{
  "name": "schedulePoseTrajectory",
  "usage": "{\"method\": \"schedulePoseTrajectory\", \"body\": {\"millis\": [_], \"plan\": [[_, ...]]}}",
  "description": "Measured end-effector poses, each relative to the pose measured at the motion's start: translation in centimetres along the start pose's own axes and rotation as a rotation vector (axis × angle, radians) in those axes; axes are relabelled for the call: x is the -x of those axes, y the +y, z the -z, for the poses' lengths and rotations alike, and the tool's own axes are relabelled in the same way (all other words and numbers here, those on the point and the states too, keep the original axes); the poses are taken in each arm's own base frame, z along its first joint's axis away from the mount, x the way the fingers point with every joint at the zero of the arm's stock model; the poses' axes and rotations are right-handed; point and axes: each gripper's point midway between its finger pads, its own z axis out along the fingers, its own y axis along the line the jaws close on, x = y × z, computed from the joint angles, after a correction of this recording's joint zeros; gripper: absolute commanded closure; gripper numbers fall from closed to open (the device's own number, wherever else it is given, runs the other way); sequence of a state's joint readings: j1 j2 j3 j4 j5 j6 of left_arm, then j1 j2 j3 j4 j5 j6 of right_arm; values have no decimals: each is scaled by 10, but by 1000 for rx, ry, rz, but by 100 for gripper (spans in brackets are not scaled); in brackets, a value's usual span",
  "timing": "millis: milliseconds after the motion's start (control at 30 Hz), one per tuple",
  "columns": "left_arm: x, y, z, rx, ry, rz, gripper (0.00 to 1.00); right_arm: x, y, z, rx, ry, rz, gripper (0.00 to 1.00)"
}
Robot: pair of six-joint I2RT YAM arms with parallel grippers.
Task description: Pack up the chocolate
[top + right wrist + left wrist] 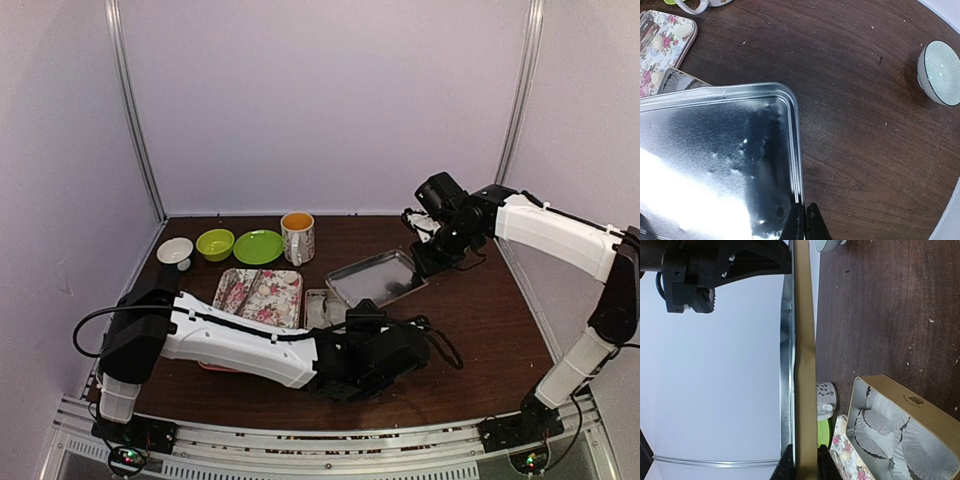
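Observation:
The chocolate shows on the floral tray. An open tan tin (325, 305) lined with white paper cups (905, 435) lies at mid-table. Its lid (378, 277), silver inside and gold at the rim, is held between both arms. My left gripper (805, 452) is shut on the lid's near rim, seen edge-on (805, 340) in the left wrist view. At the far end my right gripper (804, 207) is shut on the thin rim of the lid (715, 165). In the top view the left gripper (365, 318) is beside the tin and the right gripper (432, 258) is at the lid's right corner.
A floral tray (260, 295) lies left of the tin. Behind it stand a mug (297, 236), a green plate (258, 246), a green bowl (215, 243) and a white bowl (175, 251). A small patterned bowl (940, 72) sits on the dark table beyond the lid.

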State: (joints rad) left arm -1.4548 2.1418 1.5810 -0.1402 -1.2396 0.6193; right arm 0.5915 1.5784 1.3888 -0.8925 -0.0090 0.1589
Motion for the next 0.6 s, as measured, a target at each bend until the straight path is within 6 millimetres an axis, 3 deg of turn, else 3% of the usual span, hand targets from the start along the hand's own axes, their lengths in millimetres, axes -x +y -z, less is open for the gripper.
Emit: {"method": "schedulePoseTrajectory", "body": {"millis": [67, 133, 233, 600], "plan": [[0, 0, 0, -2, -1, -4, 86, -2, 0, 0, -1, 8, 12, 100], [0, 0, 0, 0, 0, -5, 67, -2, -1, 0, -2, 10, 17, 100], [2, 1, 0, 1, -4, 12, 45, -2, -2, 0, -10, 8, 0, 100], [13, -16, 11, -156, -75, 103, 21, 7, -15, 3, -57, -56, -67, 100]]}}
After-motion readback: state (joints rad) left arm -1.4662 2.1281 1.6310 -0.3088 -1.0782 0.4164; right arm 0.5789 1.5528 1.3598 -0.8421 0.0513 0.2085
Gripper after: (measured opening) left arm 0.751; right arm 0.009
